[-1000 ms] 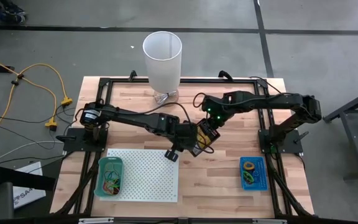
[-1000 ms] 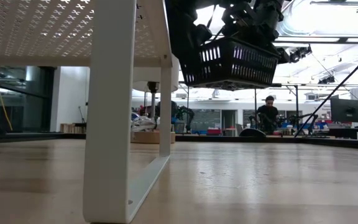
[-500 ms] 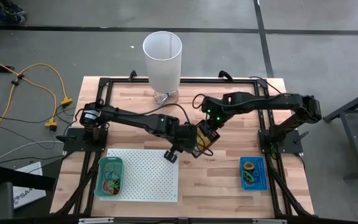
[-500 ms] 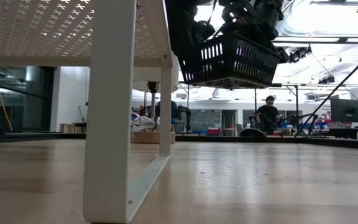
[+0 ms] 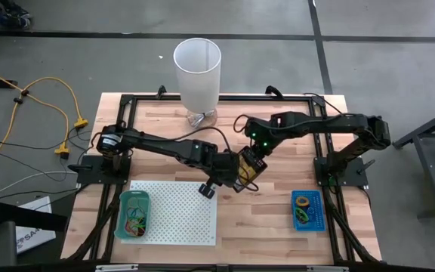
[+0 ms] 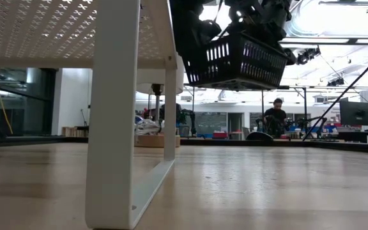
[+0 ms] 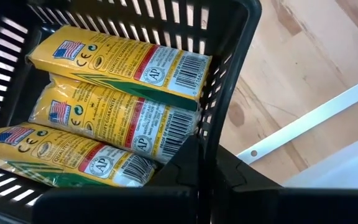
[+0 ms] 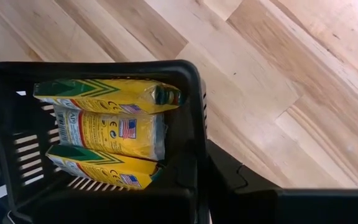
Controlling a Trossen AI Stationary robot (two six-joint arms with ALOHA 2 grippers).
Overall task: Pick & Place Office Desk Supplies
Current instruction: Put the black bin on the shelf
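Observation:
A black slotted basket [image 5: 245, 169] hangs high above the table [image 6: 238, 61], between my two arms. In it lie three yellow-orange packets [image 7: 114, 62], side by side [image 8: 107, 134]. My left gripper [image 7: 211, 167] comes in from the table's left and is shut on one wall of the basket. My right gripper [image 8: 205, 177] comes in from the far right and is shut on another wall. My left gripper clamps a side wall of the basket [image 7: 213, 127] near a corner, one finger inside and one outside, slanting down from the table's left. The basket is lifted clear of the table. My right gripper clamps the basket's wall just below the rim [image 8: 197, 140], one finger inside [image 8: 182, 177] and one outside [image 8: 232, 177], slanting steeply down from the far right. The basket hangs clear, slightly tilted in the low view.
A white perforated board [image 5: 174, 213] stands on legs [image 6: 114, 115] at the near left, with a green tray of coloured loops [image 5: 134, 214] on it. A blue tray [image 5: 306, 210] lies near right. A tall white cylinder [image 5: 197, 72] stands at the far edge.
In the low view the basket has tilted slightly in the air. Both arms have kept their places.

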